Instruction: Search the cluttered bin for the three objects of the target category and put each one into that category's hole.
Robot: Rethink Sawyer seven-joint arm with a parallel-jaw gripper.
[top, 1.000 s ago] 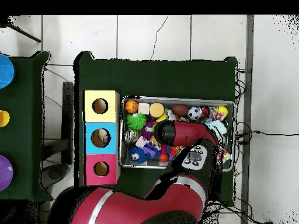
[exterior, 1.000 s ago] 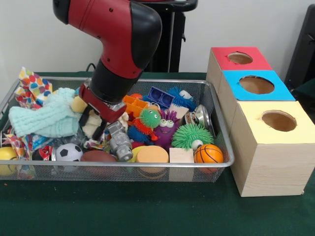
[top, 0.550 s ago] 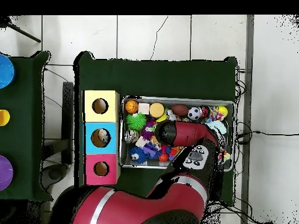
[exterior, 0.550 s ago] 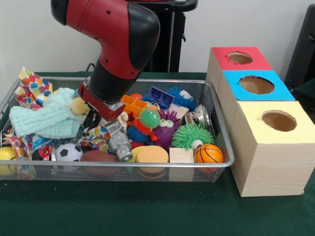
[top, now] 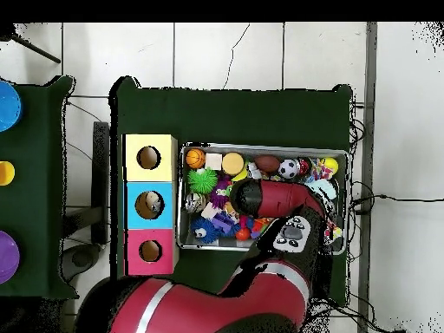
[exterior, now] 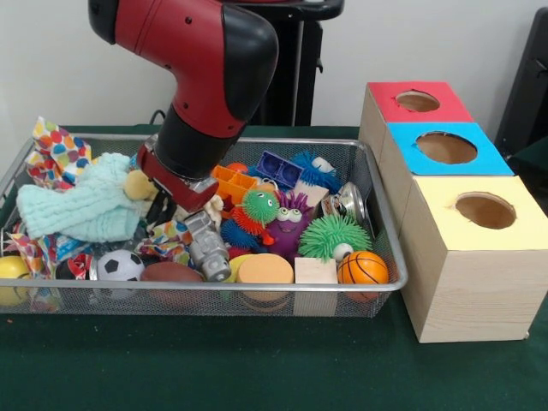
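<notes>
The surface [exterior: 257, 368] is covered in dark green cloth and carries a wire mesh bin [exterior: 377, 214] packed with toys, with three wooden boxes beside it: a red-topped box [exterior: 417, 101], a blue-topped box [exterior: 445, 147] and a yellow-topped box [exterior: 484, 211], each with a round hole. In the overhead view the floor [top: 260, 56] is pale tile. The gripper [exterior: 167, 210] is down among the clutter beside a mint knitted cloth [exterior: 81, 201]; whether it holds anything cannot be told. A basketball [exterior: 362, 267] and a soccer ball [exterior: 119, 265] lie along the bin's near wall.
</notes>
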